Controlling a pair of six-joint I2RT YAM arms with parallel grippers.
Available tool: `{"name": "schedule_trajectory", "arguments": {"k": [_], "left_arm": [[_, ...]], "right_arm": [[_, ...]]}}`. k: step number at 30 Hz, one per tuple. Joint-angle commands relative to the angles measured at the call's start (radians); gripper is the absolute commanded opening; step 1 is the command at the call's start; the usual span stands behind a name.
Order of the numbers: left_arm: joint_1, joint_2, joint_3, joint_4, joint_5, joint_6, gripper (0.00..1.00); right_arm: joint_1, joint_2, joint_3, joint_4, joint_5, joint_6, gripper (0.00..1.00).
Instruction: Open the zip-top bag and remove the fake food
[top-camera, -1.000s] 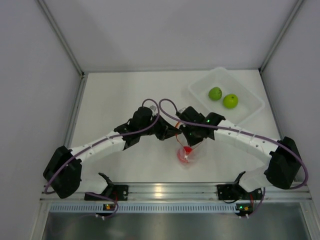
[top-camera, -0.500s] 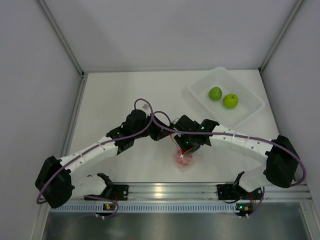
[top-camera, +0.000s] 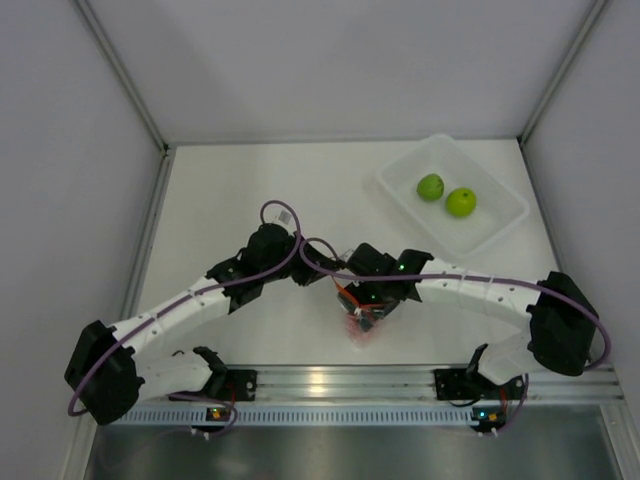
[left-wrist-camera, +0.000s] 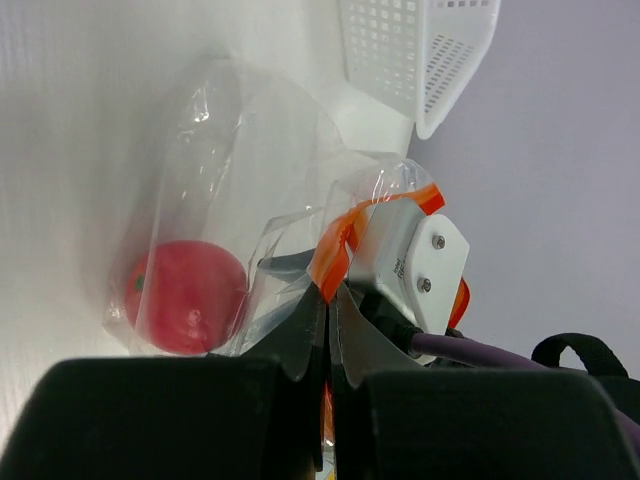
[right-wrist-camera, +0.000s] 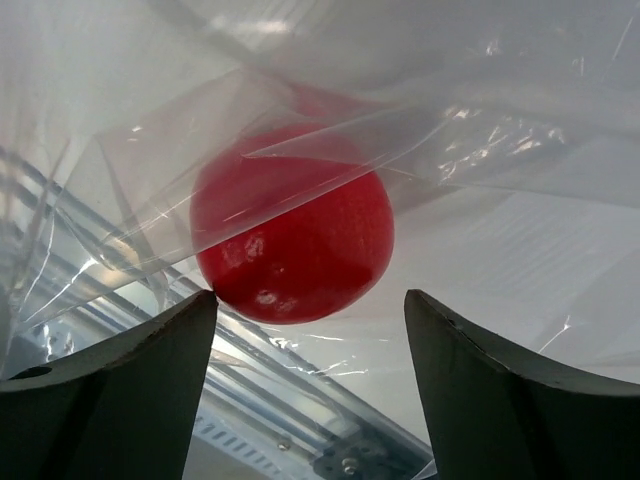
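The zip-top bag (left-wrist-camera: 230, 170) is clear and crinkly, with an orange zip strip (left-wrist-camera: 335, 240) at its mouth. My left gripper (left-wrist-camera: 328, 292) is shut on that strip and holds the bag up. One red fake food ball (right-wrist-camera: 292, 230) sits inside the bag, also seen in the left wrist view (left-wrist-camera: 185, 295). My right gripper (right-wrist-camera: 310, 296) is open low on the bag, its fingers (right-wrist-camera: 130, 370) on either side just below the ball, with plastic folds draped across it. From above, the bag (top-camera: 362, 328) hangs under both grippers near the front rail. Two green fake food balls (top-camera: 430, 186) (top-camera: 461, 202) lie in the tub.
A white rigid tub (top-camera: 409, 156) stands at the back right of the table. The metal front rail (top-camera: 330, 380) runs just below the bag. White walls close in the table on the left, back and right.
The right gripper's jaws have gone from nearly shut to wide open. Both arms have shifted slightly left, and the right one toward the front rail, carrying the bag lower in the top view.
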Motion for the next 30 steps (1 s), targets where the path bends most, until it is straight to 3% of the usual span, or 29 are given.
{"name": "schedule_trajectory", "arguments": {"k": [1, 7, 11, 21, 30], "left_arm": [[0.013, -0.02, 0.001, 0.052, -0.037, 0.035, 0.0], [0.019, -0.013, 0.012, 0.05, -0.031, 0.054, 0.0], [0.019, -0.003, 0.011, 0.05, -0.023, 0.073, 0.0], [0.029, 0.001, 0.008, 0.05, -0.016, 0.093, 0.0], [0.033, -0.002, -0.008, 0.05, -0.003, 0.101, 0.0]], "right_arm": [[0.053, 0.029, -0.014, 0.05, -0.022, -0.027, 0.78], [0.067, 0.041, -0.029, 0.158, 0.025, 0.008, 0.9], [0.067, 0.05, -0.046, 0.257, 0.059, 0.026, 0.92], [0.069, 0.184, -0.029, 0.373, 0.121, 0.06, 0.91], [0.067, 0.205, -0.032, 0.441, 0.209, 0.075, 0.83]]}}
